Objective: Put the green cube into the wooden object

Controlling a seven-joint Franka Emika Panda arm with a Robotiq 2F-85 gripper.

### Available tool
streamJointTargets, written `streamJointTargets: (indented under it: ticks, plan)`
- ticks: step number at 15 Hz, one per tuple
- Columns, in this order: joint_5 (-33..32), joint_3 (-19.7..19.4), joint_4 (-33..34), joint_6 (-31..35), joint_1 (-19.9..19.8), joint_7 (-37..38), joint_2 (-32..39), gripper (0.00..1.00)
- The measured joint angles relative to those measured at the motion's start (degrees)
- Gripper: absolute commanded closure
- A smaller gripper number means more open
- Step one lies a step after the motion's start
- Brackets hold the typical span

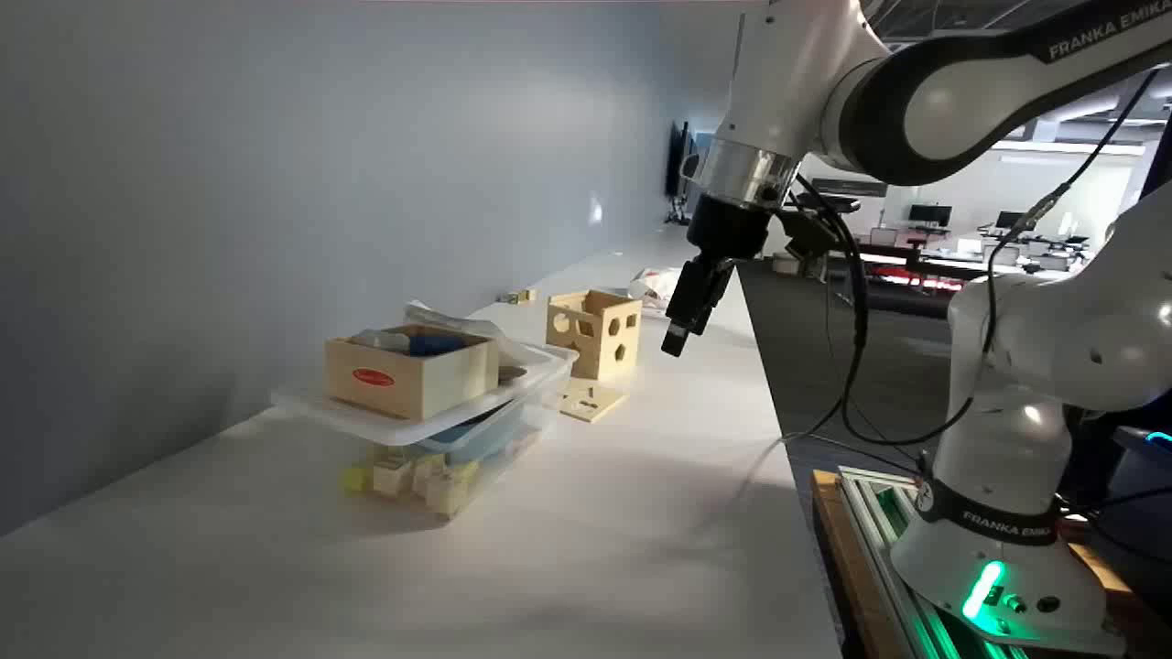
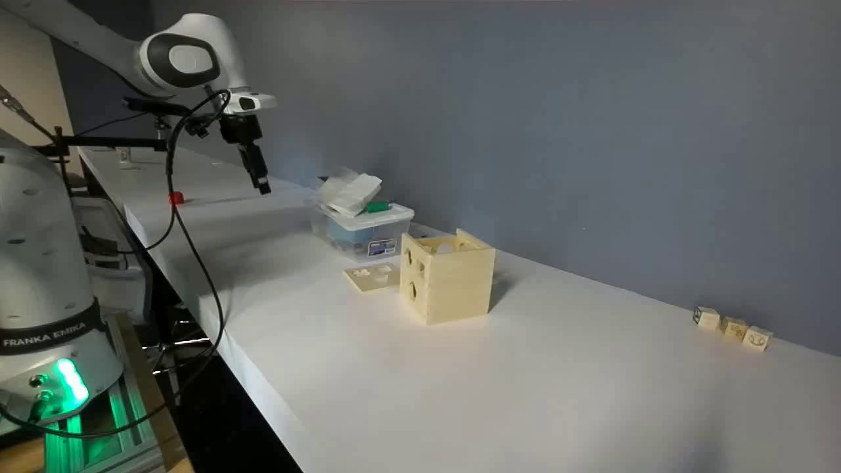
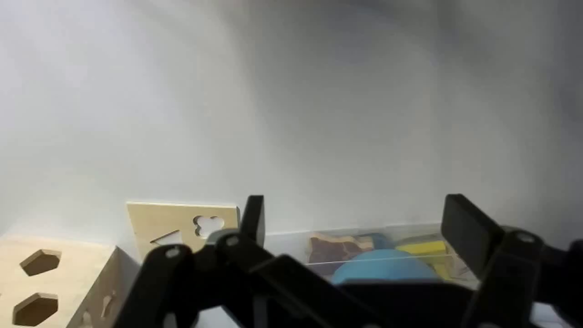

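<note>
The wooden object, a pale box with shaped holes, stands upright on the white table in both exterior views. Its holed side shows at the lower left of the wrist view. A small green piece lies on the lid of a clear plastic container, beside white paper; I cannot tell whether it is a cube. It does not show in the wrist view. My gripper hangs above the table, apart from everything, also in an exterior view. In the wrist view its fingers are spread with nothing held between them.
The clear container holds blocks and carries a low box with a red label and white paper. A holed wooden panel lies flat beside the wooden object. Small wooden cubes sit by the wall. A red item is near the table edge.
</note>
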Motion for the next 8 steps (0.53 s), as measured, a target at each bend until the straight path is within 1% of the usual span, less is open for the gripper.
streamJointTargets:
  ticks: [5, 7, 8]
  plan:
    - [-0.35, 0.04, 0.01, 0.26, -0.19, 0.29, 0.00, 0.00]
    - [-1.97, 0.36, 0.03, 2.76, -1.68, 2.20, 0.21, 0.00]
    - [-3.44, 0.65, 0.08, 4.62, -3.16, 3.27, 0.46, 0.00]
